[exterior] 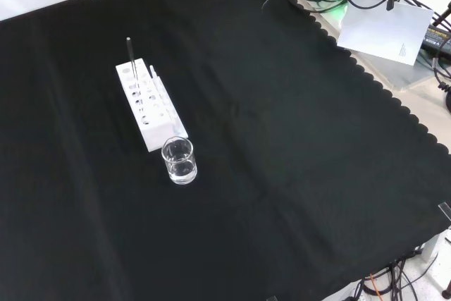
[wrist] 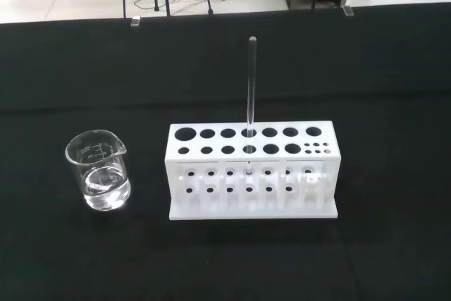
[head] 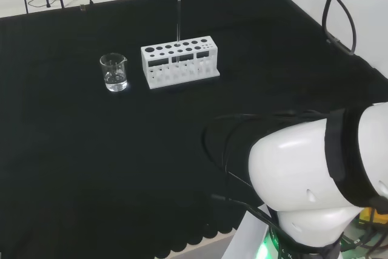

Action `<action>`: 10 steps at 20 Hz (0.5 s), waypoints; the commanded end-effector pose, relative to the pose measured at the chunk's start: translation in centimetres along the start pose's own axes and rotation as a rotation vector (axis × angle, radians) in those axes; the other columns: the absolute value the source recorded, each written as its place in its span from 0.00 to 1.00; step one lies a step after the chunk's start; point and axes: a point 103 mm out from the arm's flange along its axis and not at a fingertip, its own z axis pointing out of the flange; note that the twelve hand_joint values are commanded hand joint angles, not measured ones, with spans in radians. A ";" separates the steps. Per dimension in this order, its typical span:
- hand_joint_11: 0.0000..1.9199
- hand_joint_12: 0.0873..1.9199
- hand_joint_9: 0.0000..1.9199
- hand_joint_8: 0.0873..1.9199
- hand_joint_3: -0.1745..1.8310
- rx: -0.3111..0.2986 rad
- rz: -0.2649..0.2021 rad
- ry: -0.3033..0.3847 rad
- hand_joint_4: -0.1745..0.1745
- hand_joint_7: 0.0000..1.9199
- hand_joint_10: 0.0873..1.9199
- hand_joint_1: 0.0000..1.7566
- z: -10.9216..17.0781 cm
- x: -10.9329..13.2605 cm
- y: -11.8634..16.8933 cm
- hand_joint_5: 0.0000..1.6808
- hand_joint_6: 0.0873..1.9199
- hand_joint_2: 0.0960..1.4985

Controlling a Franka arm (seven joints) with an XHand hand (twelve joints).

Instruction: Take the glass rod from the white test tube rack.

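My wrist camera faces the glass rod [wrist: 251, 96], upright in the white rack [wrist: 252, 174] mid-counter [head: 73, 162]; I cannot tell my robot hand's state.

One rack [wrist: 252, 172], one glass rod [wrist: 251, 82], one beaker [wrist: 99, 179].

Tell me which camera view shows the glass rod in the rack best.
The wrist view: the glass rod stands upright against the dark cloth, seated in a back-row hole of the white test tube rack. In the head view the rod is a thin, distant line; in the front view it shows as a short dark stroke.
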 end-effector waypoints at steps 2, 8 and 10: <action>0.00 0.63 0.00 0.32 0.00 -0.039 -0.018 0.042 0.08 0.00 0.44 0.35 -1.0 -0.3 6.5 0.00 0.00 0.73; 0.00 0.65 0.03 0.41 0.00 -0.026 -0.030 0.042 0.08 0.00 0.45 0.34 -0.7 -1.2 10.7 0.00 0.00 0.74; 0.00 0.65 0.04 0.42 0.00 -0.021 -0.026 0.037 0.08 0.01 0.45 0.34 -0.6 -1.6 12.3 0.00 0.00 0.74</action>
